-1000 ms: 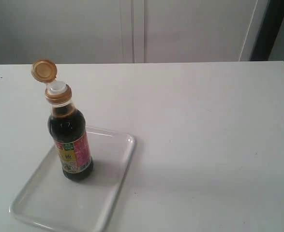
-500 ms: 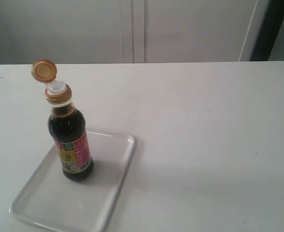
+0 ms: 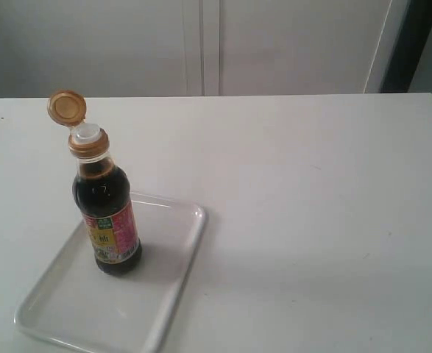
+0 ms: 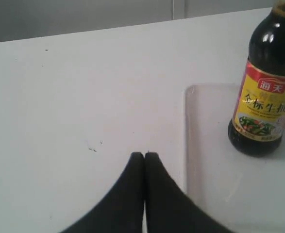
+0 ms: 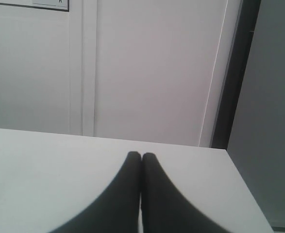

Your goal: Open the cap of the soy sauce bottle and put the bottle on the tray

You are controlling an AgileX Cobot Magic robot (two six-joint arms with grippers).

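The soy sauce bottle [image 3: 107, 213] stands upright on the white tray [image 3: 173, 294] at the lower left of the exterior view. Its orange-gold cap [image 3: 67, 107] is flipped open, hinged back from the collar, and the white spout [image 3: 85, 132] is bare. The left wrist view shows the bottle [image 4: 266, 97] on the tray [image 4: 200, 160], off to one side of my left gripper [image 4: 144, 155], which is shut and empty. My right gripper [image 5: 141, 156] is shut with nothing in it, above bare table. Neither gripper appears in the exterior view.
The white table [image 3: 311, 191] runs back to a pale wall with panel seams [image 3: 210, 44]. The right wrist view shows the table's far corner [image 5: 220, 151] and a dark vertical strip [image 5: 237, 73] beside the wall.
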